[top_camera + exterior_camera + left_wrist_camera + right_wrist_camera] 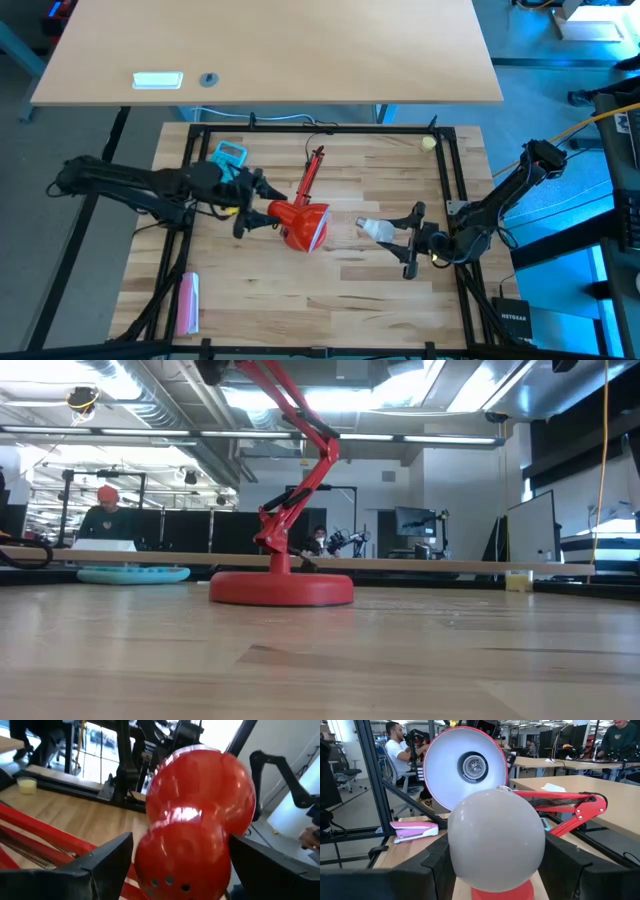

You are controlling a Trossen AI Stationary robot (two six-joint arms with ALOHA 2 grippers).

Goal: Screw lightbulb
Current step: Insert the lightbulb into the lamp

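Note:
A red desk lamp stands on its round base (pixel 280 588) mid-table. Its shade (pixel 305 226) is held up with the white mouth and the socket (pixel 472 767) turned toward the table's right. My left gripper (pixel 262 212) is shut on the shade's back (pixel 200 805). My right gripper (pixel 392 232) is shut on the white lightbulb (pixel 373 229), a short way to the right of the shade's mouth. The frosted globe (pixel 495 840) fills the right wrist view, in line with the socket. My left gripper holds the shade's narrow rear part (pixel 175 865), by the vent holes, between its two fingers. The fingers come level from the table's left. The shade is clear of the table, its mouth facing right. My right gripper pinches the bulb's globe by its two sides (pixel 455 855) between its two fingers. The fingers come level from the table's right. The bulb is lifted clear and lies level, its narrow end toward the shade.
A teal device (pixel 230 155) lies at the far left, a pink stapler-like thing (pixel 188 300) at the near left, and a small yellowish tub (pixel 428 143) at the far right. A black frame rail (pixel 320 128) runs around the table. The lamp's jointed arm (pixel 312 175) rises behind the shade.

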